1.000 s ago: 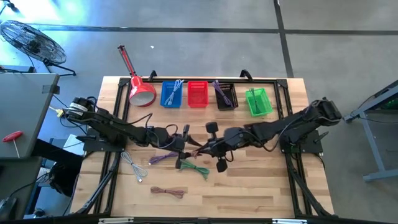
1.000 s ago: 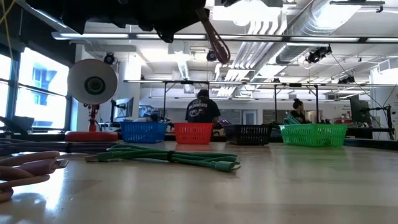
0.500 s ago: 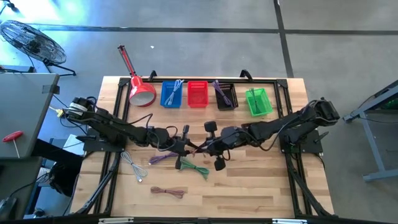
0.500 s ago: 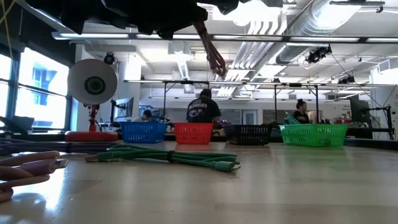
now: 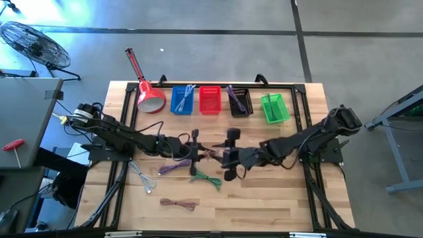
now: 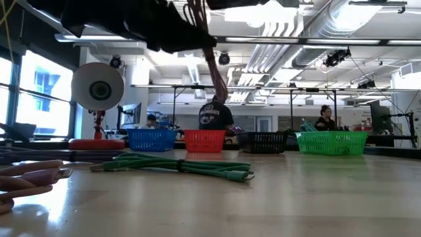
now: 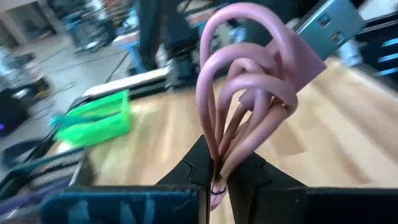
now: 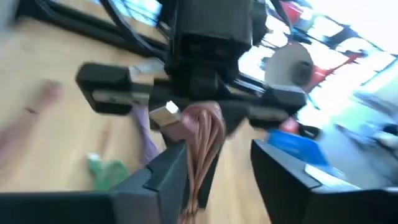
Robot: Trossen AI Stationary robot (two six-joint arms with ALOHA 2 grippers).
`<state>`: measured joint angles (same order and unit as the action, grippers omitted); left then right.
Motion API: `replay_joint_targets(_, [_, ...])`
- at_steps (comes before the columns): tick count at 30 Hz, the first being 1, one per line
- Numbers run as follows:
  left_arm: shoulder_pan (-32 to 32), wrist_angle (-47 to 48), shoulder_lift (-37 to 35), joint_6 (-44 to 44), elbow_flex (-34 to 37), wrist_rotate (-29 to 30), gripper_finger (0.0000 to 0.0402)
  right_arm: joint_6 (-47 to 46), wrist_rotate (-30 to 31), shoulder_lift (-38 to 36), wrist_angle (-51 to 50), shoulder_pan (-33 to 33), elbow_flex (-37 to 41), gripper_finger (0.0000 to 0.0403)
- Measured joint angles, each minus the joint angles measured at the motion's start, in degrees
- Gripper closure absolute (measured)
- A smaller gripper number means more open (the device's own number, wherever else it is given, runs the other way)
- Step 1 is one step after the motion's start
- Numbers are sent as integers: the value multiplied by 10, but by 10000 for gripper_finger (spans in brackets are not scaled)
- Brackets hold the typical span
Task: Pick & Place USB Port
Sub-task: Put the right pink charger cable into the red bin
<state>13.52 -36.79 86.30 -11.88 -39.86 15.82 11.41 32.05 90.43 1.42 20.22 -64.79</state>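
Where high view blurs, left claw (image 7: pixel 214 180) pinches pink cable (image 7: pixel 249 118)

The counter (image 5: pixel 264 198) is smooth, pale wood. The pink cable (image 7: pixel 242 118) looks like shiny, smooth plastic with a metal plug. The green basket (image 7: pixel 93 121) is plastic mesh.

Loose cables (image 5: pixel 206 178) mid-table; bare wood (image 5: pixel 277 205) toward near-right corner.

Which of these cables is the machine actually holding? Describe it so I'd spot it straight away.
Start at the row of coloured baskets along the table's far edge. In front of the red one, the left gripper is shut on a pinkish-brown cable: the only bundle lifted off the wood.
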Motion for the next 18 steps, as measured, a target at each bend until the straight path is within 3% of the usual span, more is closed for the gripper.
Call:
replay_joint_targets(5, [0,18,0,3,0,121,382,-30,122,0,-79,31,0,206])
replay_joint_targets(11, [-10,33,0,-14,-1,276,382,-167,197,0,-234,60,0,207])
replay_joint_targets(15, [-58,56,1,-19,-35,297,382,-249,229,0,-314,70,0,219])
replay_joint_targets(18, [-114,150,1,-14,-93,269,382,-279,231,0,-362,70,0,229])
